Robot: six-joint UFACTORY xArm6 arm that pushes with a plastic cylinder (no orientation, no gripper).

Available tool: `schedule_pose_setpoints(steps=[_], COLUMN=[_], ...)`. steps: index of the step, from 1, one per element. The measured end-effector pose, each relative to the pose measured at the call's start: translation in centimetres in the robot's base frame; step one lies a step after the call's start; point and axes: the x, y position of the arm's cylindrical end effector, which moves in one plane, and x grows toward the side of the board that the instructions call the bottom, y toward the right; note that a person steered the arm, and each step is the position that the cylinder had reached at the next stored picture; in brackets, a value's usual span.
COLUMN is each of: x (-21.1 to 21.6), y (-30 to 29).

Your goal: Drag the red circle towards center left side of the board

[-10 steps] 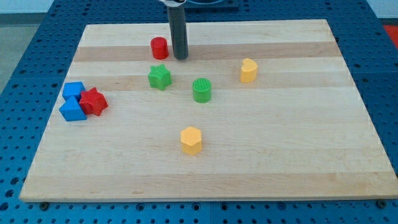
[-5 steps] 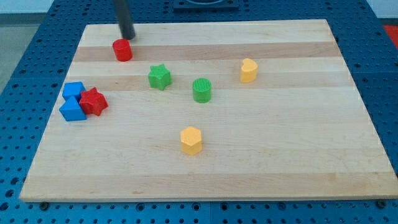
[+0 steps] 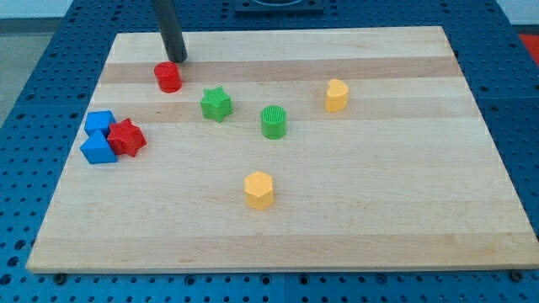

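Note:
The red circle [image 3: 168,77] is a short red cylinder near the view's upper left of the wooden board [image 3: 278,244]. My tip [image 3: 177,60] stands just above it towards the view's top and slightly right, touching or almost touching its far edge. The dark rod rises out of the view's top.
A red star [image 3: 127,136] sits against two blue blocks [image 3: 98,137] at the view's left. A green star [image 3: 216,103] and a green cylinder [image 3: 274,121] lie mid-board. A yellow heart [image 3: 337,95] is at the right and a yellow hexagon [image 3: 259,188] lower centre.
The red circle has slid left from beside the green star and then slightly down. My tip moved from its right side to its top edge.

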Motion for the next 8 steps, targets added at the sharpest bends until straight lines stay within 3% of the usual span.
schedule_pose_setpoints(steps=[2,3,6,8], x=[9.5,10.4,10.0,5.2], y=[0.0,0.0,-2.3,-2.4])
